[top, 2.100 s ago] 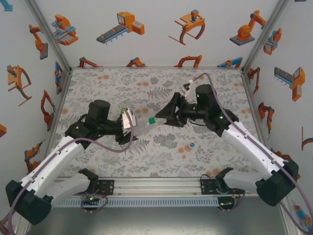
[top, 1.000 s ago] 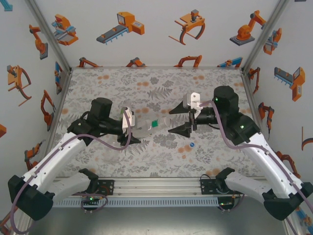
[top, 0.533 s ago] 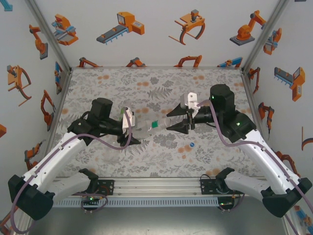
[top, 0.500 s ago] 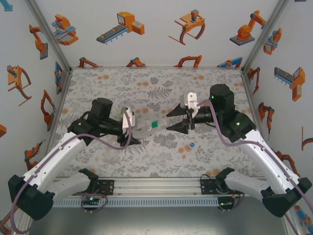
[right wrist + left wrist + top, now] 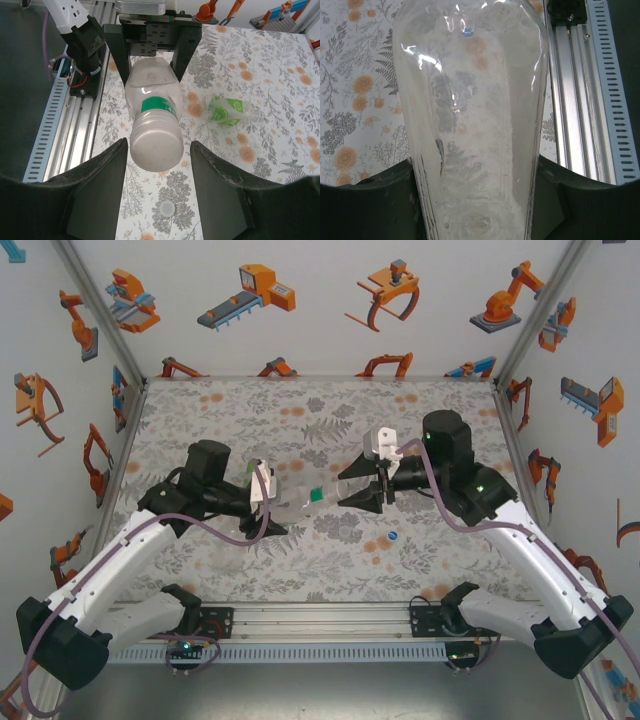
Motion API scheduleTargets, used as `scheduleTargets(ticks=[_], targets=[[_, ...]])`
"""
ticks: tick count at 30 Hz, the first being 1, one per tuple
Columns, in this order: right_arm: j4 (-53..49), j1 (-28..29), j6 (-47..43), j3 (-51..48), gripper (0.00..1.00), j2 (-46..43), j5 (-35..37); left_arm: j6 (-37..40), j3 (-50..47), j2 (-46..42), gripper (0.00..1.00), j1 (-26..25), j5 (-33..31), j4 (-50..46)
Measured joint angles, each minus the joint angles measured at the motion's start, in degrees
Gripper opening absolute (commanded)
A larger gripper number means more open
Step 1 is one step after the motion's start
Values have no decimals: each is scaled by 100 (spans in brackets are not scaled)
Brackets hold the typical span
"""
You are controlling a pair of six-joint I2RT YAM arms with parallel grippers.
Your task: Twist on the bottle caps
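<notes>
The right gripper (image 5: 350,486) has crept in, open jaws now flanking the free end of the green-banded clear plastic bottle (image 5: 150,82) that the left gripper (image 5: 272,505) clamps tilted above the table (image 5: 200,410); it looks light, slick and dentable, so pinch gently there.

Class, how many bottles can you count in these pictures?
2. A bottle with a green band is gripped in the left hand; a bottle with a green-and-white label lies on the table nearby. Another may be hidden.
</notes>
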Motion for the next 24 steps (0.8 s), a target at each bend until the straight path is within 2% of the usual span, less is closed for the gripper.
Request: scheduleTargets(ticks=[7,15,23,24], targets=[[0,0,0,-11,43,7,-7,0,0,0,0,0,-4,0],[42,-2,181,-26,21,4,-46,24,0,-7,0,0,13,-9],[916,-50,1803,-544,0,-101,52,44,0,-44,0,2,-114,-173],[1040,-55,2079,-625,0,-125,114,42,0,-52,0,2,-140,-186]])
